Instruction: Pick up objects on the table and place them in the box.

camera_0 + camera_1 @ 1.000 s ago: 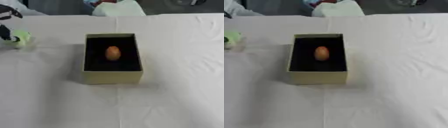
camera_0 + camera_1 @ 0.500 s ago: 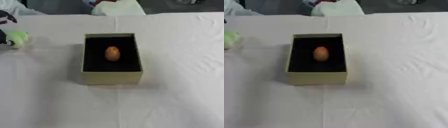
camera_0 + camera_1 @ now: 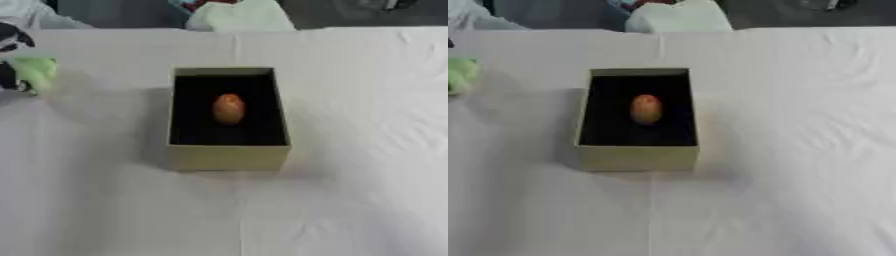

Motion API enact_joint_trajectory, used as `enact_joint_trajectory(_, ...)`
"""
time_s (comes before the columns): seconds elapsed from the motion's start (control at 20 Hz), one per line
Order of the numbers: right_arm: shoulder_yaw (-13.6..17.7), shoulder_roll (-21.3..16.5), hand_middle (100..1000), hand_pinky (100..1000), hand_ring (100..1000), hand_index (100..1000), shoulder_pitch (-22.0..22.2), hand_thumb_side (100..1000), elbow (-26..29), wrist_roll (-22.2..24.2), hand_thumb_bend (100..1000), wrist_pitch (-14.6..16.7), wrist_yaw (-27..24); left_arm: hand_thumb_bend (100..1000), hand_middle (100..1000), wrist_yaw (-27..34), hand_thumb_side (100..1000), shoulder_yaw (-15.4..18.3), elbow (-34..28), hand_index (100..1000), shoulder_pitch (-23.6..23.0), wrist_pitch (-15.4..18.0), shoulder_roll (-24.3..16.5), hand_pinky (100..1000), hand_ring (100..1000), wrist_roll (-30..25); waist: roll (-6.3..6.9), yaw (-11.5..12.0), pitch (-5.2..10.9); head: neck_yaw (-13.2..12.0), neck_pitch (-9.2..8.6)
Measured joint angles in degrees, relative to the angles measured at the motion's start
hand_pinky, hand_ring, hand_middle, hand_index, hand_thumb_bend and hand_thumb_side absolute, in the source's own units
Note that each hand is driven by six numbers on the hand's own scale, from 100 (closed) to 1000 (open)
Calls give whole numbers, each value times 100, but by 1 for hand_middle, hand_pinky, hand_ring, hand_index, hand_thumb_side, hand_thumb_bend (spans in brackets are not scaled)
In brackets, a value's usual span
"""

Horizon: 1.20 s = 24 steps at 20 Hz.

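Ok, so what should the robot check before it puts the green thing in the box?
1. Box open on top: ok.
2. Room left in the box beside the orange egg-shaped thing: ok.
3. Left hand at the green thing: ok.
4. Fingers closed round the green thing: cannot tell.
5. Tablecloth bare between green thing and box: ok.
6. Right hand out of the way: cannot tell, not in view.

Open box (image 3: 228, 156) at centre of white worktop (image 3: 350, 200), orange egg (image 3: 228, 108) inside; left hand (image 3: 10, 55) grips green object (image 3: 35, 72) at left edge.
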<state>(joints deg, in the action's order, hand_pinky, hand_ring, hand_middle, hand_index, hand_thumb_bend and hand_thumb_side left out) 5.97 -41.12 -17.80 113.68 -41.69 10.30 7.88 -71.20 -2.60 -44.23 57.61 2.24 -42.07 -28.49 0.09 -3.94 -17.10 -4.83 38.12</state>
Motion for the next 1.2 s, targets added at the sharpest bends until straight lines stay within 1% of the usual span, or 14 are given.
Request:
enact_joint_trajectory(0.1,0,0,720,777,739,787,-25,1000,0,-4,100,4,-2,464,895,-37,100,6,55,913,6,-8,33,859,883,8,-17,-12,-18,-51,-30)
enact_joint_trajectory(0.2,-1,1,720,777,739,786,-36,1000,0,-8,100,8,-4,444,853,-48,100,25,117,898,7,-7,70,841,864,7,-24,-33,-35,-86,-50)
enact_joint_trajectory(0.3,-1,3,719,776,738,786,-35,1000,0,-18,100,8,-6,416,798,-46,105,39,163,865,18,7,78,790,821,-6,-20,-39,-41,-107,-62)
enact_joint_trajectory(0.4,-1,4,718,775,738,785,-34,1000,0,-35,100,5,-12,387,720,-28,114,46,191,806,33,37,78,740,776,-38,-20,-39,-41,-115,-64)
enact_joint_trajectory(0.5,0,9,717,775,737,785,-33,1000,0,-49,100,-3,-16,349,629,16,119,61,213,747,39,58,78,668,710,-59,-18,-39,-42,-115,-64)
enact_joint_trajectory(0.6,0,18,716,774,737,785,-32,1000,0,-61,100,-5,-19,320,575,62,121,72,213,710,39,51,78,606,654,-42,-19,-39,-42,-114,-64)
enact_joint_trajectory(0.7,0,28,716,774,736,785,-30,1000,0,-73,100,-5,-20,303,553,98,123,73,212,693,39,28,78,573,621,36,-20,-40,-42,-108,-64)
enact_joint_trajectory(0.8,1,48,715,774,736,785,-27,1000,0,-88,100,-6,-21,300,553,125,124,73,210,695,38,-5,79,571,620,147,-21,-43,-41,-100,-64)
enact_joint_trajectory(0.85,1,52,715,774,736,785,-25,1000,0,-92,100,-4,-21,280,531,138,127,73,210,678,37,-20,79,539,597,203,-22,-45,-41,-94,-64)
enact_joint_trajectory(1.0,2,53,714,774,735,785,20,1000,0,-96,100,-3,-21,272,545,207,133,72,176,692,37,-38,79,552,608,341,-21,-43,-23,-65,-62)
enact_joint_trajectory(1.2,4,53,714,773,735,785,32,1000,0,-98,100,-3,-21,265,546,391,141,46,18,694,45,12,71,552,609,376,-15,-17,42,-3,-35)
